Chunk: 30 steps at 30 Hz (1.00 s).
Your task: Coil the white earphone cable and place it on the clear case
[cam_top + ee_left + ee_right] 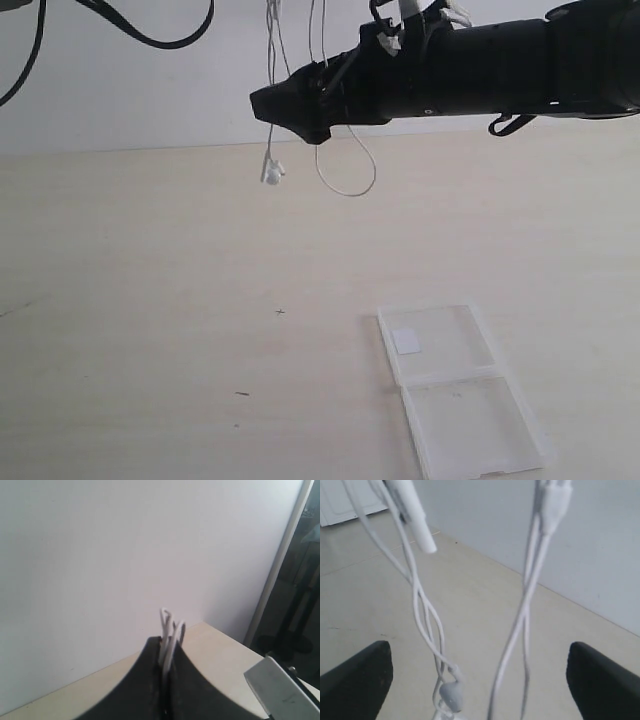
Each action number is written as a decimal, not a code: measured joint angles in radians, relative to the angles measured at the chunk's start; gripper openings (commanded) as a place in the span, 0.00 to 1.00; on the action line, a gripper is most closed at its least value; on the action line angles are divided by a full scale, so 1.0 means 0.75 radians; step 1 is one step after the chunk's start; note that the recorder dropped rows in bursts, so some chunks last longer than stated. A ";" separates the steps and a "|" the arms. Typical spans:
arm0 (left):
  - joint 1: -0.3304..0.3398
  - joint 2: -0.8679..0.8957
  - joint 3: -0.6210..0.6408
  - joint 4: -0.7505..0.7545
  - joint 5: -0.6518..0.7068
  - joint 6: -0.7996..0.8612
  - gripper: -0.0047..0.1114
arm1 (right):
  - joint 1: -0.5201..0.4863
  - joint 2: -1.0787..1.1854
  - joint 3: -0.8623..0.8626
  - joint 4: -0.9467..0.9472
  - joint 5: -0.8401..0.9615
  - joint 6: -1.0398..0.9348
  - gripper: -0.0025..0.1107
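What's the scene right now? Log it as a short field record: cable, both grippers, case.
cable: hanging in the air, clear of the table, earbuds at the low end
left gripper: shut on cable
right gripper: open, hanging strands between its fingers, not gripped
case: lying open flat on the table, nothing on it
task state: cable not yet on case

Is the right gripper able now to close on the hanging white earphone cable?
Probably yes: the right gripper is open, and the white earphone cable hangs between its jaws with nothing else in the gap.
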 measured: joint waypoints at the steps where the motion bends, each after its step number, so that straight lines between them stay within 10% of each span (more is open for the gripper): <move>1: 0.000 0.000 0.000 0.000 0.000 0.000 0.04 | 0.000 0.000 0.000 0.000 0.000 0.000 0.80; 14: 0.000 0.000 0.000 0.000 -0.034 0.000 0.04 | 0.000 0.000 0.000 0.000 0.008 0.020 0.46; 24: 0.000 0.000 0.000 0.000 -0.054 0.000 0.04 | 0.000 0.000 0.000 0.000 0.056 0.020 0.60; 30: -0.014 0.000 0.000 -0.004 -0.087 -0.006 0.04 | 0.000 0.000 0.000 0.000 0.056 0.020 0.40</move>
